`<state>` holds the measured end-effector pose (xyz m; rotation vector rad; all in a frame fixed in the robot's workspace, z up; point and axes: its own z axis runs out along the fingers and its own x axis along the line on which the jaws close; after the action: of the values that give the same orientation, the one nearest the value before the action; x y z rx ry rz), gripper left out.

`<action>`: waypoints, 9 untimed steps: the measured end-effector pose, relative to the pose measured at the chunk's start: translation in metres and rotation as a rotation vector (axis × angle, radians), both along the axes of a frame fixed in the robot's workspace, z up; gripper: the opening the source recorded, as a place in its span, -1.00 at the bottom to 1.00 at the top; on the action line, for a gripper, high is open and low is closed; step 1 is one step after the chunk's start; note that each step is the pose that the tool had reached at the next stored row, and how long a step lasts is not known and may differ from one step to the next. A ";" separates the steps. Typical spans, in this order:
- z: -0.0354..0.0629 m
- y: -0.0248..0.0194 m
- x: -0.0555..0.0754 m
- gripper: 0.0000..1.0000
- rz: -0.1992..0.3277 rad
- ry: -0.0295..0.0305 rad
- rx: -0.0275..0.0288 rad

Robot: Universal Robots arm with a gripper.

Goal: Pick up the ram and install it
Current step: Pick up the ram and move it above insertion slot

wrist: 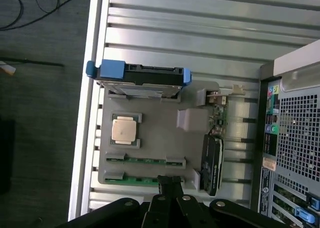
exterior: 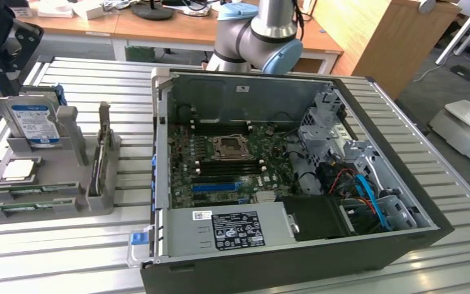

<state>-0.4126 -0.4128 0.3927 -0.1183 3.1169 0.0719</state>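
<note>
**End effector closed and empty above the parts holder**

From my wrist view, the end effector has its fingers pressed together with nothing between them. I judge it is hovering rather than touching. Directly below the fingertips lies the ram, a thin green stick standing on its long edge in the nearest slot of the grey holder. Grey clips pin it at each end, I'd say so that it sits in a known spot for a grasp from above. A second stick lies parallel, just beyond it.

Further out from the end effector, the square silver CPU rests in its own pocket. Off to one side an expansion card stands on edge. Beyond the CPU, the hard drive is propped upright at the holder's far end.

The holder sits on the slatted table. Farthest away, the computer case lies on its side with the panel off. That leaves the motherboard facing up, which I reckon suits a downward insertion
</note>
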 end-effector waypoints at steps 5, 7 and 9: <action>0.0000 0.0000 0.000 -0.79 0.026 0.0000 0.0000; 0.0000 0.0000 0.000 -0.79 0.036 0.0000 0.0000; 0.0000 0.0000 0.000 -0.79 0.045 0.0000 0.0000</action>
<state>-0.4126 -0.4128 0.3927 -0.1882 3.1145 0.0727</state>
